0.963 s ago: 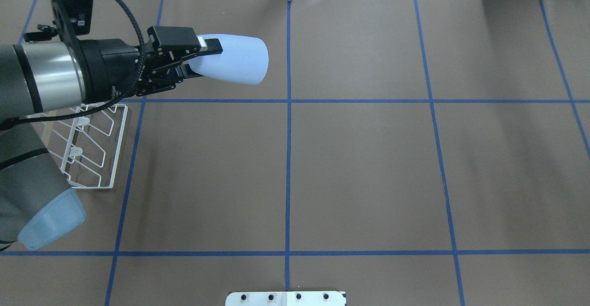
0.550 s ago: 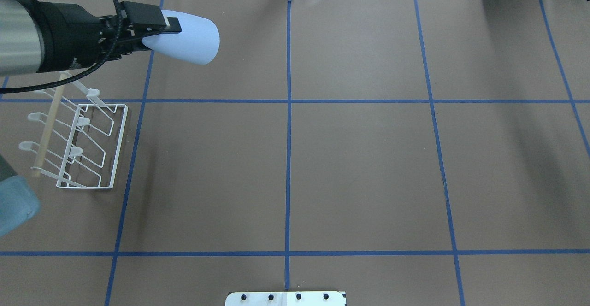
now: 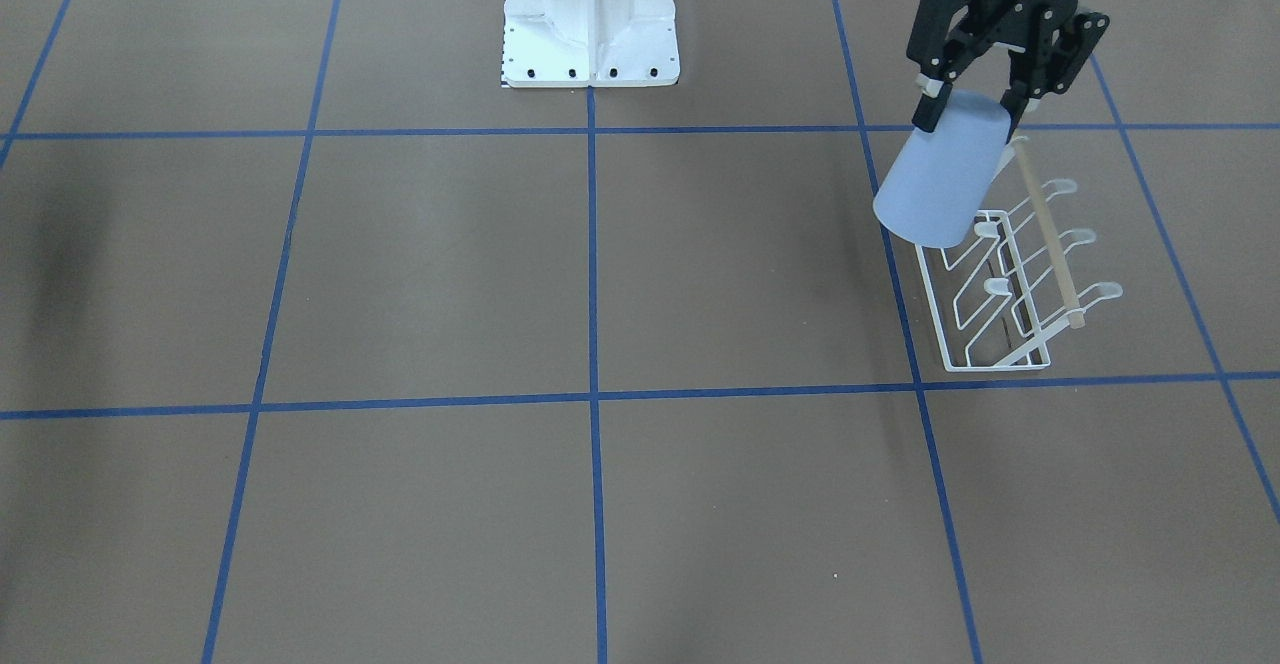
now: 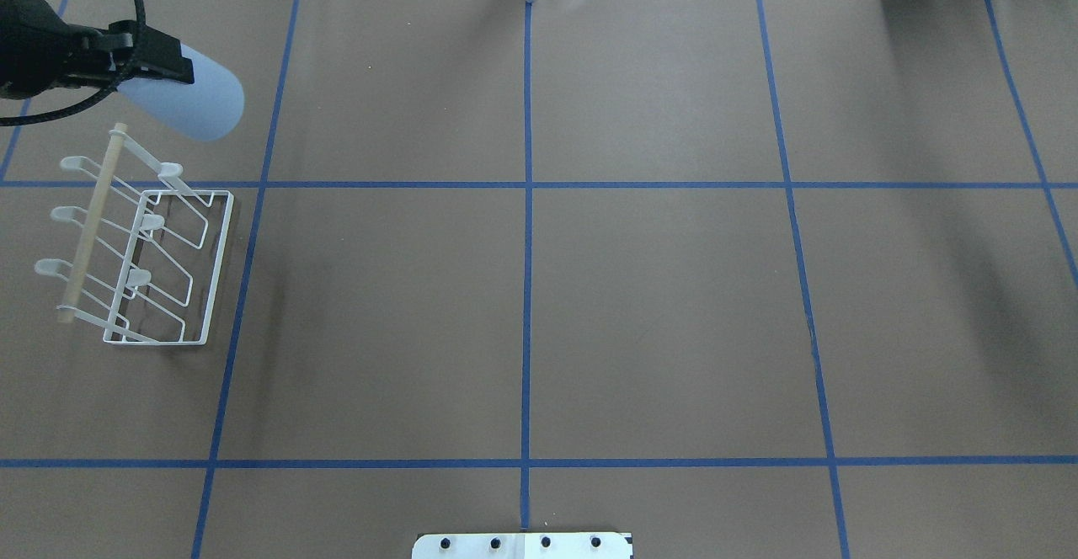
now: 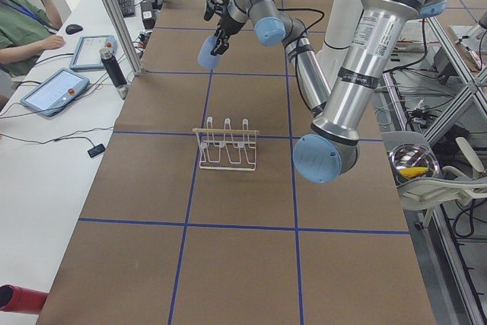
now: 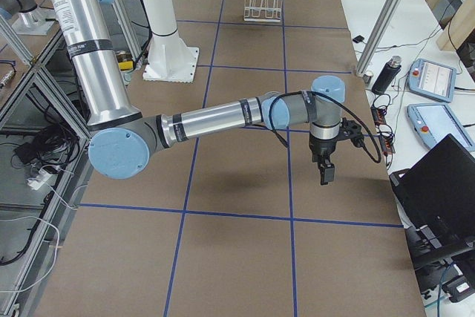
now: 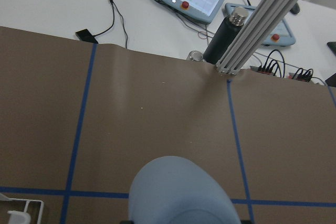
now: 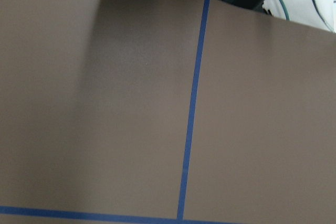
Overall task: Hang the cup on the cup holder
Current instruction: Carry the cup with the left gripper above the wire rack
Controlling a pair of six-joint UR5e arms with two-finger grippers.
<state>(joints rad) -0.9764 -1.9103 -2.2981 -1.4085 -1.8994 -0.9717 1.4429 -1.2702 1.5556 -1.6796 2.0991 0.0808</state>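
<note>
Cup clamped in left gripper near counter's far-left corner; centre mouth over a prong of cup holder before lowering

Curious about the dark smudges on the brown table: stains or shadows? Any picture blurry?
Likely shadows: in the overhead view, soft-edged dark bands cross the table at its right; the front-facing view has one at its left. In the left wrist view the cup looms close, slightly soft-edged.

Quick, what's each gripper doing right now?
Left gripper: closed on the cup, held off the table.
Right gripper: empty, above the table; whether open or closed cannot be told; only a side view shows it.
</note>
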